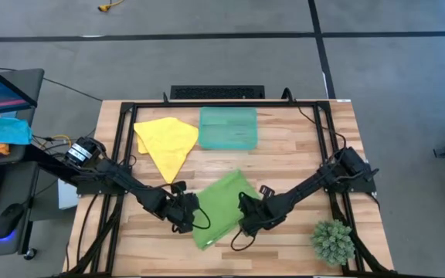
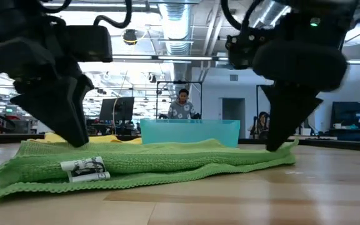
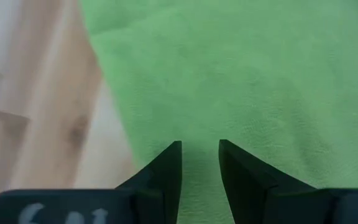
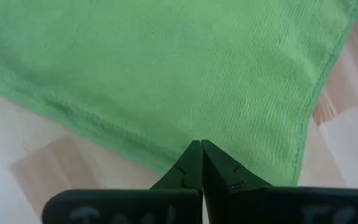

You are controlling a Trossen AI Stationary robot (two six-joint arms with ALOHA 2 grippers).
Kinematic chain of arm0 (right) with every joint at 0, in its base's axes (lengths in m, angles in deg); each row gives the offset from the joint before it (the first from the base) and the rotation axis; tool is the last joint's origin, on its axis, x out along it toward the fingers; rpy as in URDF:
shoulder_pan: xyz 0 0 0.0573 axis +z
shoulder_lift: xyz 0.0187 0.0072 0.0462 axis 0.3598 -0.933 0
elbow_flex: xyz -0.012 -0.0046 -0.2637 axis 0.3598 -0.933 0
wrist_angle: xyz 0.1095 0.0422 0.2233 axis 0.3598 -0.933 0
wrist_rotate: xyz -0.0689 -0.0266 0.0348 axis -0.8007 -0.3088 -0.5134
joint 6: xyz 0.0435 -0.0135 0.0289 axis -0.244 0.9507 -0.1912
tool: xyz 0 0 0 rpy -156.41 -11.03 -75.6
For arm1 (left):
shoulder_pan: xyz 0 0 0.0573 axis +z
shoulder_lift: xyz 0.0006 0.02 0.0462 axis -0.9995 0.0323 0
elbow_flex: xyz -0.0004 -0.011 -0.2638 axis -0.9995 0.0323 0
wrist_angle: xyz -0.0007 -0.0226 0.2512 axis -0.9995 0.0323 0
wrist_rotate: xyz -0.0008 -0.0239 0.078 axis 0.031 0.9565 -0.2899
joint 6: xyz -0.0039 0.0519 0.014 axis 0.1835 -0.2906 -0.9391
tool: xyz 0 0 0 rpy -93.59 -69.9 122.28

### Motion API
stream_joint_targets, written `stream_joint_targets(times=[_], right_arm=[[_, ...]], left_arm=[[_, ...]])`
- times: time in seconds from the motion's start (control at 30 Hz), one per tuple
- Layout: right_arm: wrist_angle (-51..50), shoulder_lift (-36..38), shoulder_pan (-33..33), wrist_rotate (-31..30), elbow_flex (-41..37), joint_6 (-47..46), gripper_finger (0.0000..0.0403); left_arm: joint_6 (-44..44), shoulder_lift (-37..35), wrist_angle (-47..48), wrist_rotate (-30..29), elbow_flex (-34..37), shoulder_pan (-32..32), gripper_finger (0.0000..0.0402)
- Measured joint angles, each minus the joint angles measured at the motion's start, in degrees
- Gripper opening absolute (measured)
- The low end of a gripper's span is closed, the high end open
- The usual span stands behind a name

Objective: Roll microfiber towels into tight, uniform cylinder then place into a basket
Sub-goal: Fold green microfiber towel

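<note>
We see the lime green towel (image 1: 221, 207) lying folded near the front middle of the tabletop (image 1: 300, 154), with the yellow towel (image 1: 168, 141) and the teal basket (image 1: 228, 127) farther back. The left end effector (image 1: 188, 215) rests on its left edge, fingers parted with green cloth showing between them. The right end effector (image 1: 247, 222) sits clenched at its right edge, grasping nothing we can discern.

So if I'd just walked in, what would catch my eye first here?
Probably the lime green microfiber towel lying folded at the wooden table's near middle, with both dark grippers down on it: left gripper slightly parted, right gripper shut. Behind lie a yellow cloth and teal plastic basket.
</note>
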Motion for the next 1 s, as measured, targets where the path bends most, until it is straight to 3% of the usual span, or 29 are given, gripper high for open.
stream_joint_targets(times=[0.5, 0.7, 0.8, 1.0], right_arm=[[-0.99, -1.52, -9.81, 0.04, -0.04, 5.59, 0.0015], [8.39, -2.21, -14.71, 0.01, -0.06, 11.92, 0.0011], [12.84, -2.22, -15.43, 0.77, -0.06, 15.47, 0.0013], [11.31, -1.54, -13.76, 0.34, -0.08, 16.26, 0.0016]], left_arm=[[8.92, 0.03, -12.95, 6.37, 5.05, -1.13, 0.0097], [9.86, 0.15, -21.70, 6.30, 5.09, -1.49, 0.0098], [7.42, 0.15, -24.58, 6.06, 5.08, -1.46, 0.0098], [2.80, 0.15, -22.77, 3.48, 5.07, -1.41, 0.0098]])
